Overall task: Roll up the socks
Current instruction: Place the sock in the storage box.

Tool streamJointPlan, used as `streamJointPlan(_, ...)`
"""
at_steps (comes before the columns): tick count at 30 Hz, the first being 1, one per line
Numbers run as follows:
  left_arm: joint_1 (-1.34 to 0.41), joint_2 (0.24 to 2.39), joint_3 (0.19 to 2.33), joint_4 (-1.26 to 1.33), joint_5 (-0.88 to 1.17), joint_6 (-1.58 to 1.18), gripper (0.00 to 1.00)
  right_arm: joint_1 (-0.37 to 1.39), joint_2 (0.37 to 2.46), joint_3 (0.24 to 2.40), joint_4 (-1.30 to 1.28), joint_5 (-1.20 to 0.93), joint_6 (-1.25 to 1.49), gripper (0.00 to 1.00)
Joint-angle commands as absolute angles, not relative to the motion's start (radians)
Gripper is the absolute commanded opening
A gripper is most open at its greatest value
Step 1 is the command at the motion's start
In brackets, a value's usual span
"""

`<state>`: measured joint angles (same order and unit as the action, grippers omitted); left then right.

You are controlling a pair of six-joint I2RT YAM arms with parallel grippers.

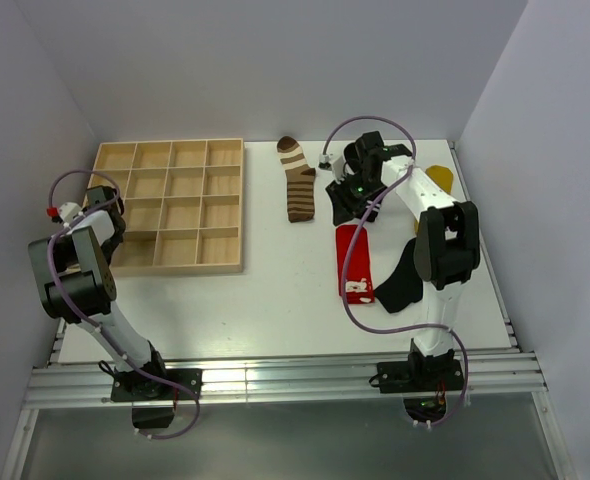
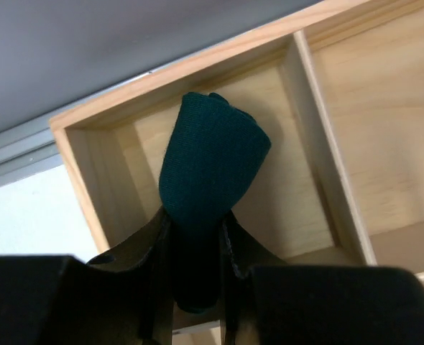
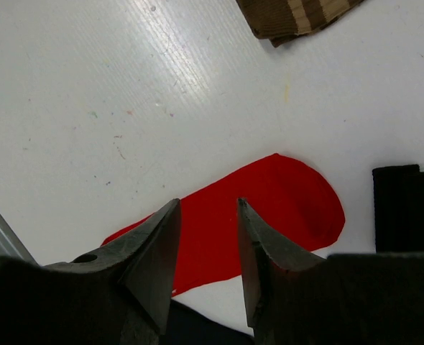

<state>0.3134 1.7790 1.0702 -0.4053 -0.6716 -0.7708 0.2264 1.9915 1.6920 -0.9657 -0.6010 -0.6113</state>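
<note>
Progress looks early: your left hand [image 2: 196, 244] is clenched on the dark teal sock [image 2: 212, 165], which appears bundled into a roll and hangs over a corner compartment at the left side of the wooden tray [image 1: 175, 267]. I cannot tell whether the sock touches the compartment floor. It is not yet let go, and no other roll shows in the compartments that the top view takes in. Your right hand [image 3: 208, 215] has its jaws apart and grasps nothing; it hovers just above the toe end of the red sock [image 3: 284, 201], which lies flat on the white surface [image 1: 275, 290]. The brown striped sock [image 1: 297, 180] lies flat near the far edge, between the tray and the right arm. A plain black sock [image 1: 403, 280] lies just beside the red one, partly under the right arm, and a yellow sock [image 1: 438, 178] peeks out at the far right. A black sock with a white band [image 3: 407, 207] shows at the edge of the right wrist view. So, by my judgement, one roll is nearly delivered and five socks remain to roll, the red one likely next.
</note>
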Motion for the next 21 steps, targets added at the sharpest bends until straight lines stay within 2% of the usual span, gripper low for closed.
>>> streamJointPlan(1,0.316,1.792,1.121,-0.403,-0.585,-0.764,0.00,0.222,1.921,1.680,-0.968,-0.595,-0.615,0.44)
streamJointPlan(14,0.321,1.735,1.009,-0.287,-0.385,-0.747,0.02,0.222,1.896,1.652,-0.963,-0.594,-0.606,0.44)
streamJointPlan(17,0.328,1.712,0.991,-0.275,-0.364,-0.738,0.08,0.224,1.896,1.654,-0.968,-0.594,-0.606,0.44)
streamJointPlan(18,0.327,1.709,0.988,-0.273,-0.362,-0.732,0.17,0.224,1.894,1.652,-0.968,-0.592,-0.606,0.44)
streamJointPlan(20,0.328,1.686,0.976,-0.265,-0.356,-0.726,0.24,0.224,1.893,1.652,-0.971,-0.589,-0.609,0.44)
streamJointPlan(21,0.327,1.678,0.974,-0.265,-0.359,-0.730,0.31,0.224,1.893,1.652,-0.971,-0.588,-0.609,0.44)
